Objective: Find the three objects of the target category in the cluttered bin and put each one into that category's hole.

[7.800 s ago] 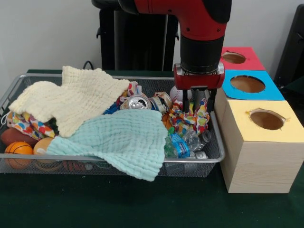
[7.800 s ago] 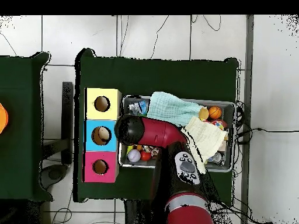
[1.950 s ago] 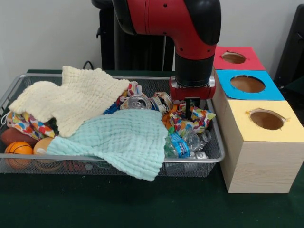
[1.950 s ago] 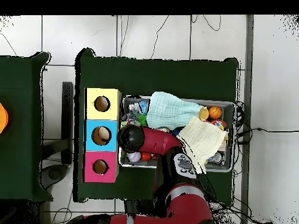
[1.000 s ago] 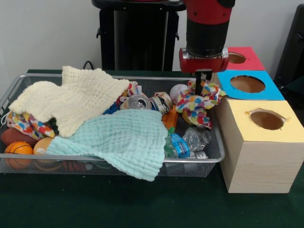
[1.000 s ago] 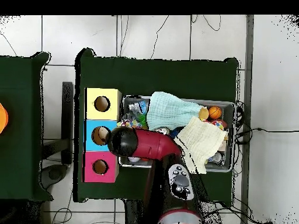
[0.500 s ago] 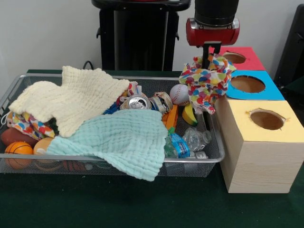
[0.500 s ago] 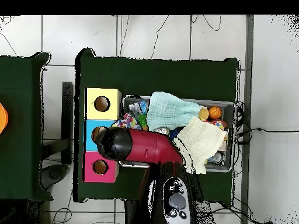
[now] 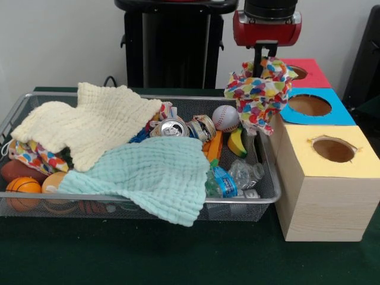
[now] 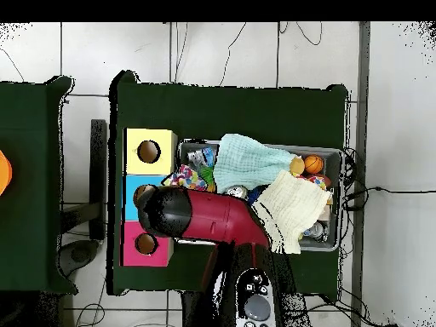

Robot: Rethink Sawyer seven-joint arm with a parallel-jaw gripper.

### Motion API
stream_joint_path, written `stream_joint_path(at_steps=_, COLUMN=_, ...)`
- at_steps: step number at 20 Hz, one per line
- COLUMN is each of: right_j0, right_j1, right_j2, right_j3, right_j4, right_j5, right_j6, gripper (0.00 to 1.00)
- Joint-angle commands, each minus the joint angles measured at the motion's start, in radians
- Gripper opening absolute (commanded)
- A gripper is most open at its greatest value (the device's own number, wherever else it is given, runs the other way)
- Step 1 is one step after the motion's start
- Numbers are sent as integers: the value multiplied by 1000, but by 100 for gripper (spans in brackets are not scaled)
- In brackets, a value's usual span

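The wire bin (image 9: pixel 270 196) was seen heaped with a mint cloth (image 9: pixel 157 172), a cream cloth (image 9: pixel 89 122), balls and cans. Beside it, the row of boxes (image 9: pixel 323 178) was placed. The spotted cloth (image 9: pixel 258 95) was held pinched by the gripper (image 9: pixel 265 59), lifted between bin and blue hole (image 9: pixel 309 104).

Gripper (image 9: pixel 259 59) clamps the multicolored cloth (image 9: pixel 256 95), clear above the bin rim (image 9: pixel 265 155). Just beside it, blue box hole (image 9: pixel 309 105) open; red hole (image 9: pixel 297 72) behind, yellow hole (image 9: pixel 333 149) nearer camera. Below: baseball (image 9: pixel 225 117), cans (image 9: pixel 173 127).
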State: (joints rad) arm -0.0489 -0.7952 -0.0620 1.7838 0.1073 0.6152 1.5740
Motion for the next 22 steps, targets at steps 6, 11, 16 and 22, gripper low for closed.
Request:
stream_joint_path(at_steps=6, right_j0=110, right_j1=-62, right_j2=-47, right_j3=24, right_j4=93, right_j5=177, right_j6=343, gripper=0)
stream_joint_path(at_steps=11, right_j0=148, right_j1=-73, right_j2=-66, right_j3=33, right_j4=118, right_j5=180, right_j6=368, gripper=0)
stream_joint_path(at_steps=16, right_j0=159, right_j1=-56, right_j2=-72, right_j3=23, right_j4=123, right_j5=166, right_j6=379, gripper=0)
stream_joint_path(at_steps=22, right_j0=119, right_j1=33, right_j2=-21, right_j3=-17, right_j4=150, right_j5=98, right_j6=355, gripper=0)
